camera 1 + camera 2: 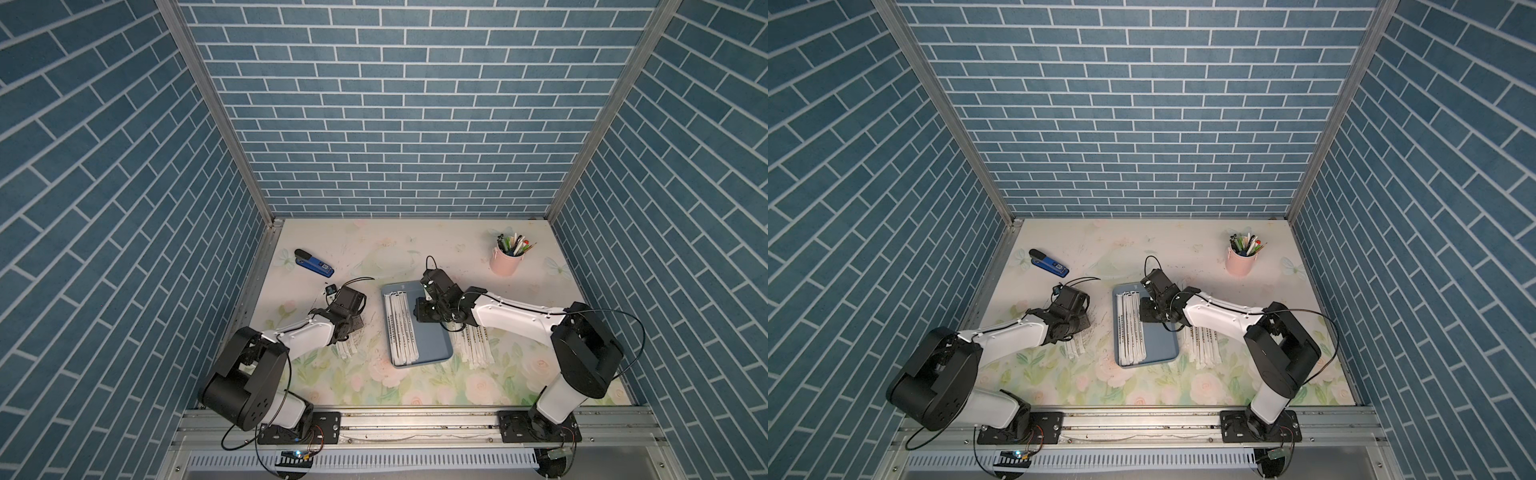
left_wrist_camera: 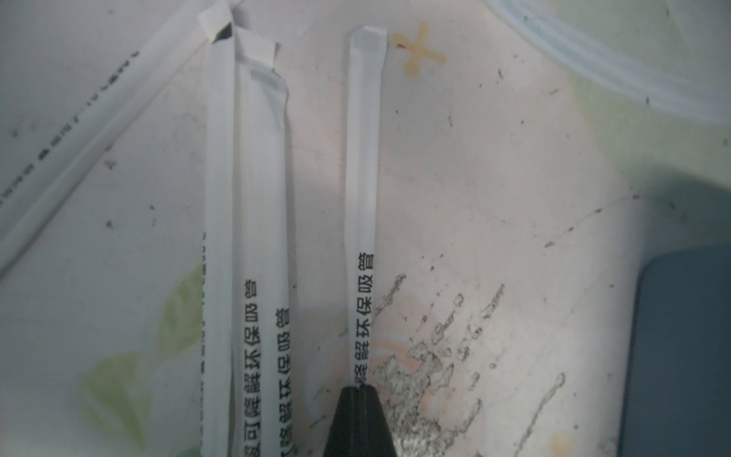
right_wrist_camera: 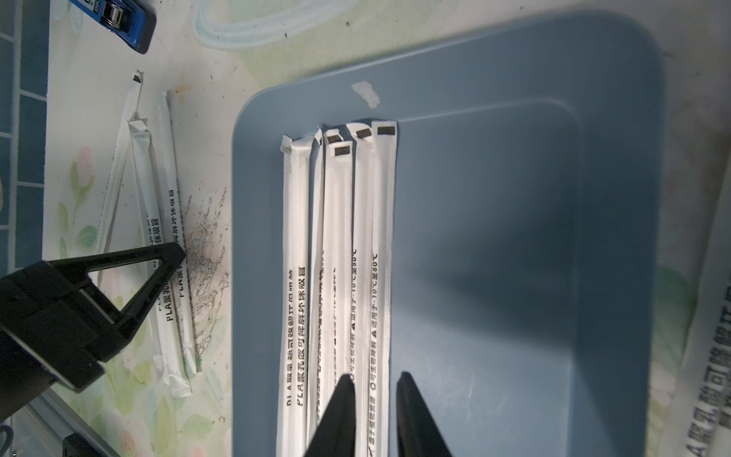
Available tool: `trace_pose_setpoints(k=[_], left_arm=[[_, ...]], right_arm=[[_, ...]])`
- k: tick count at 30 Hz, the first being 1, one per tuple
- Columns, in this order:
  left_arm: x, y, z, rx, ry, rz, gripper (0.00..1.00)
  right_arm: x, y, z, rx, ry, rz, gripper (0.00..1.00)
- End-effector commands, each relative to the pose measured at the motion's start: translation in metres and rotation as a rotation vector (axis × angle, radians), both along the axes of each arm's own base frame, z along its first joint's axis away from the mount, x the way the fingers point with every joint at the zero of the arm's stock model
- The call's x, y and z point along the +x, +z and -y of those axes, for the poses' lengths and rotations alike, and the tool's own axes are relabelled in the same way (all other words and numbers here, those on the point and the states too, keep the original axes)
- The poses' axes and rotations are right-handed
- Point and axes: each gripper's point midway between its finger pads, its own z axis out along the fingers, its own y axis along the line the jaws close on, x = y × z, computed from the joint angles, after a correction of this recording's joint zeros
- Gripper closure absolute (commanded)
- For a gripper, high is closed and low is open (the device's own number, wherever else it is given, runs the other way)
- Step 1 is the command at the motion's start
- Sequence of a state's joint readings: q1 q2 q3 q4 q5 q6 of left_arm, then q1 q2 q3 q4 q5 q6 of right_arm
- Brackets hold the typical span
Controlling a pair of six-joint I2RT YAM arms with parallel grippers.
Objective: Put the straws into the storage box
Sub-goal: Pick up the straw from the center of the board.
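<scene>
On floral tabletop (image 1: 415, 257), counted about six straws (image 3: 340, 237) inside one storage box (image 3: 494, 237), more piled either side. Found left tool (image 2: 360, 389) pinched shut on one straw (image 2: 362, 178) beside box; right tool (image 3: 375, 376) slightly parted above boxed straws, holding nothing.

The left gripper (image 2: 362, 389) had its fingers (image 2: 344, 423) pinched on one straw (image 2: 362, 178); more straws (image 2: 253, 198) lay just beside it on the scuffed desk (image 2: 494, 178).
</scene>
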State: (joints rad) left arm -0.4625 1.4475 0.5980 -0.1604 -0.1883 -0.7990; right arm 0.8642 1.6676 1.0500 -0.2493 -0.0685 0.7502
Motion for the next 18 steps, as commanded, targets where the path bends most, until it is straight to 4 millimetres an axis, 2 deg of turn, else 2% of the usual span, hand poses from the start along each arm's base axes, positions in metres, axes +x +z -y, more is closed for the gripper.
trace_pose_setpoints(k=[1, 18], left_arm=[[-0.014, -0.011, 0.005, 0.004, -0.027, -0.072, 1.00], [-0.006, 0.033, 0.020, -0.008, -0.035, 0.015, 1.00]], right_arm=[[-0.001, 0.002, 0.004, -0.022, 0.014, 0.029, 0.79], [-0.001, 0.002, 0.008, -0.027, 0.008, 0.033, 0.79]])
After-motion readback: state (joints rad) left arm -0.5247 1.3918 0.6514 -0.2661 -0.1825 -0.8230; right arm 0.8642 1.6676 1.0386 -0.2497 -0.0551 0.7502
